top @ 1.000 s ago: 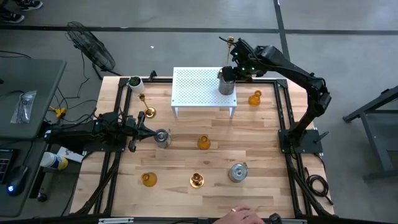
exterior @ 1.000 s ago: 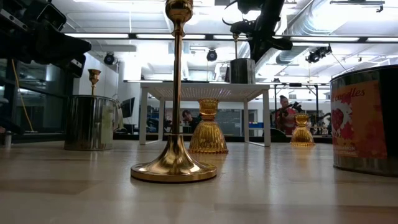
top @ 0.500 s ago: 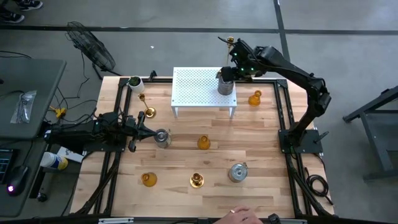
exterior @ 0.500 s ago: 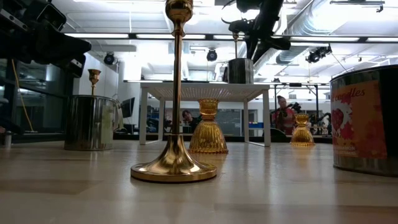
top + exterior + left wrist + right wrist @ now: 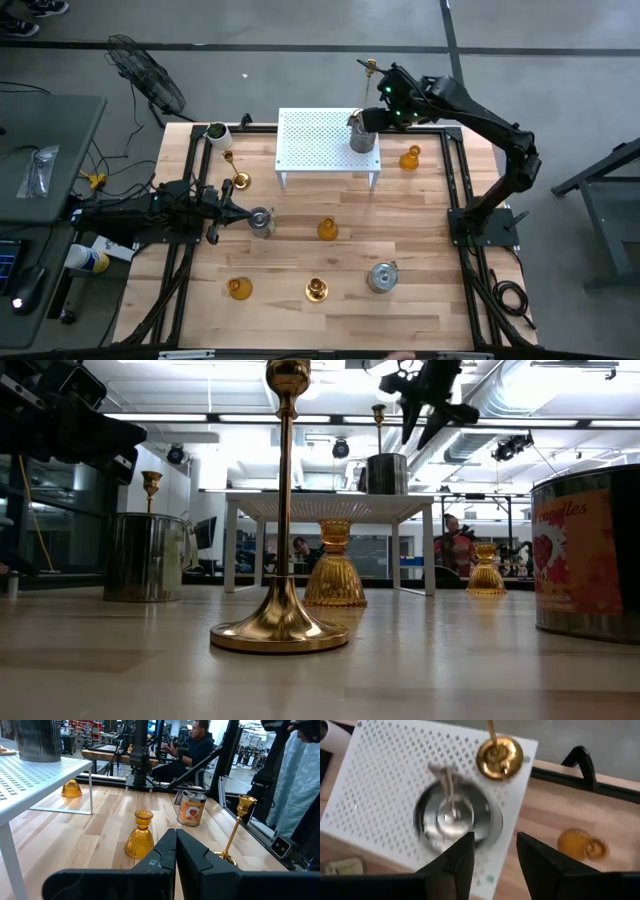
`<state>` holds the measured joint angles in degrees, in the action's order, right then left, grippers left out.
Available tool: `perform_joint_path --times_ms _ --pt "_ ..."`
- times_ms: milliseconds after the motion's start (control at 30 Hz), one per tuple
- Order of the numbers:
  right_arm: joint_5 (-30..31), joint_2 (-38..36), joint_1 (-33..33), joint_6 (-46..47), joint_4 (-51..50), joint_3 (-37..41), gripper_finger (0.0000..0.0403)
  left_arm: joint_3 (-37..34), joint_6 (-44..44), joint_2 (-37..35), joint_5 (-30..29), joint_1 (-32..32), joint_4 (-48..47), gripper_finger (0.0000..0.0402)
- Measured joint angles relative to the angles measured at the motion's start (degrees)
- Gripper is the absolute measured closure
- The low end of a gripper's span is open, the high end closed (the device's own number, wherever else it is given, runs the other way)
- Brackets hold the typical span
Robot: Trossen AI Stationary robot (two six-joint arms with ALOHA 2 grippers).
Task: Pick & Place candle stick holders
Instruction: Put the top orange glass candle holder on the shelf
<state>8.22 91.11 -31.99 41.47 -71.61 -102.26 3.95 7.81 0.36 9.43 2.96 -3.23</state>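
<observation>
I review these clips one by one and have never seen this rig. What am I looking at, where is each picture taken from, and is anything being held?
Two dark robot arms work at a wooden table. One picture looks straight down, one looks level from the tabletop, and one comes from each wrist. A white rack carries a silver cup and a gold stick. More gold, silver and amber holders stand on the wood. The right gripper hovers open over the silver cup, holding nothing. The left gripper waits shut near another silver cup.
</observation>
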Motion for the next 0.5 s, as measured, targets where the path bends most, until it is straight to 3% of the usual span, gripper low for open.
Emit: perform_joint_path --times_ms 267,500 --pt "8.11 -3.93 5.32 5.23 -12.22 0.54 0.0263 -0.01 -0.01 0.00 0.00 0.01 0.00 0.0402" --pt "8.60 -10.41 8.48 12.25 -11.36 12.83 0.0263 -0.02 0.00 0.00 0.00 0.02 -0.02 0.0402"
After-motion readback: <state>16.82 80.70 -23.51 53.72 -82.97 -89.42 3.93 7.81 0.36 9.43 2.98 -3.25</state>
